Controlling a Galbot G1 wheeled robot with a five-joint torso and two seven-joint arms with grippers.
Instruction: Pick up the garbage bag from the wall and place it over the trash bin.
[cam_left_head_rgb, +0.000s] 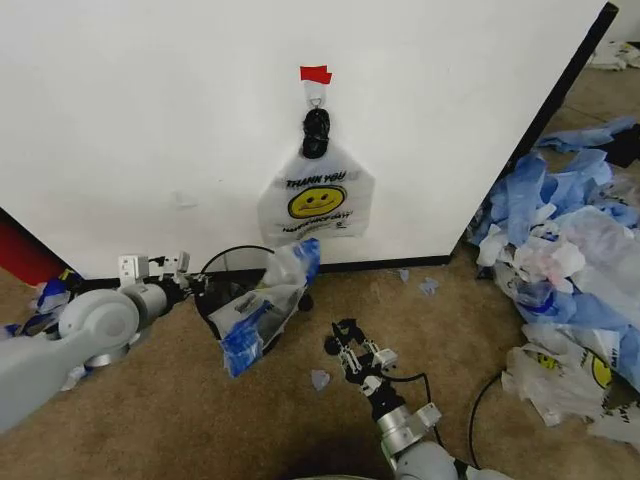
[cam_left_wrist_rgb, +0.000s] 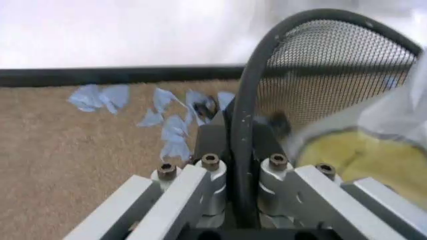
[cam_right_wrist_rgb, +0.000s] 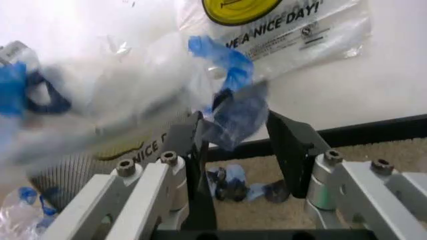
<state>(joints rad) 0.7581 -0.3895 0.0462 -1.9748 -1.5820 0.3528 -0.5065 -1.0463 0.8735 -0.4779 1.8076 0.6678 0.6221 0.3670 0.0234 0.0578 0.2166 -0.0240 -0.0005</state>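
Observation:
The garbage bag (cam_left_head_rgb: 316, 196), white with a yellow smiley and "THANK YOU", hangs from a hook under red tape on the wall (cam_left_head_rgb: 150, 110); its lower edge (cam_right_wrist_rgb: 287, 22) shows in the right wrist view. Below it the black mesh trash bin (cam_left_head_rgb: 235, 249) tilts off the carpet. My left gripper (cam_left_head_rgb: 193, 287) is shut on the bin's rim (cam_left_wrist_rgb: 260, 60). A second white-and-blue bag (cam_left_head_rgb: 262, 305) drapes out of the bin. My right gripper (cam_left_head_rgb: 346, 350) is closed on a small blue scrap over the carpet, to the right of that bag.
A big pile of white and blue bags (cam_left_head_rgb: 570, 250) covers the carpet at the right. Small blue scraps (cam_left_head_rgb: 320, 380) lie near my right gripper, with more scraps (cam_left_wrist_rgb: 167, 125) by the black baseboard (cam_left_wrist_rgb: 100, 76). A black cable (cam_left_head_rgb: 478, 400) loops beside my right arm.

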